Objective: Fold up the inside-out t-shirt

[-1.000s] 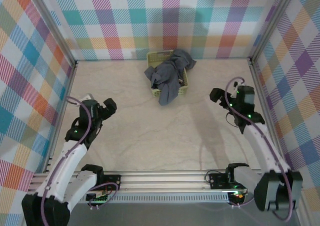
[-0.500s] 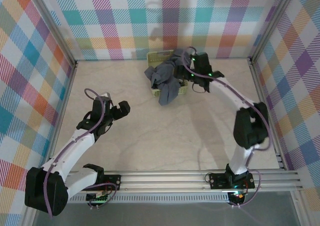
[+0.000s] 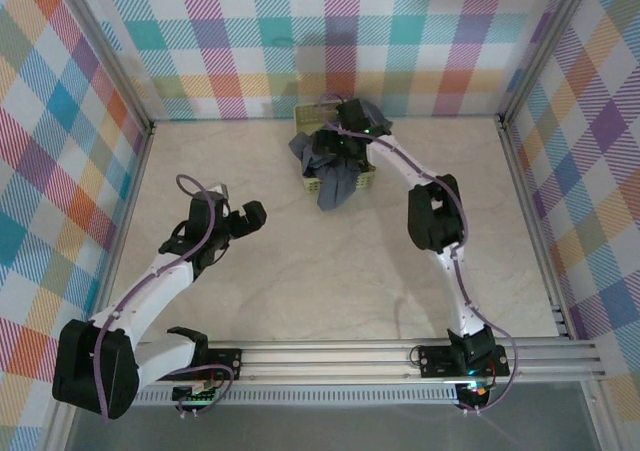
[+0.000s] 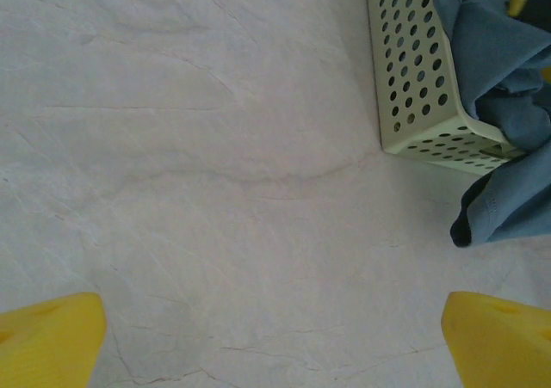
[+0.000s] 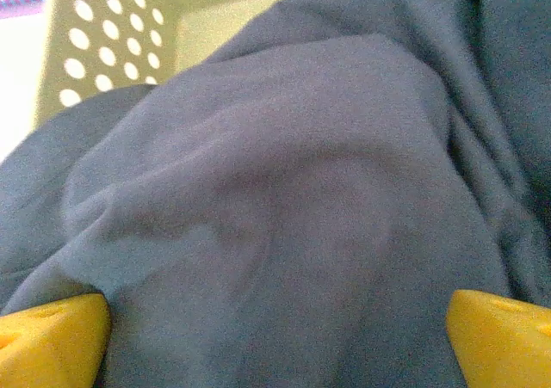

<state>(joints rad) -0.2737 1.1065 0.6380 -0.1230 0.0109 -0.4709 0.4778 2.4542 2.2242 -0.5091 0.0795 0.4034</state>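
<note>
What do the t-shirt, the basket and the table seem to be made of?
T-shirt: soft matte cloth, by its limp folds. Basket: probably rigid plastic, with even round holes. Table: smooth marble-look surface, perhaps laminate; faint veins show.

The t-shirt point(image 5: 284, 199) is soft matt cloth, the basket point(image 4: 413, 70) perforated plastic.

T-shirt point(image 3: 335, 181) in basket point(image 3: 305, 114) at far middle of table point(image 3: 300, 261), one end over near rim.

Right claw point(image 5: 275, 341), formerly far right, now low over the inside-out t-shirt point(image 3: 335, 183).
</note>
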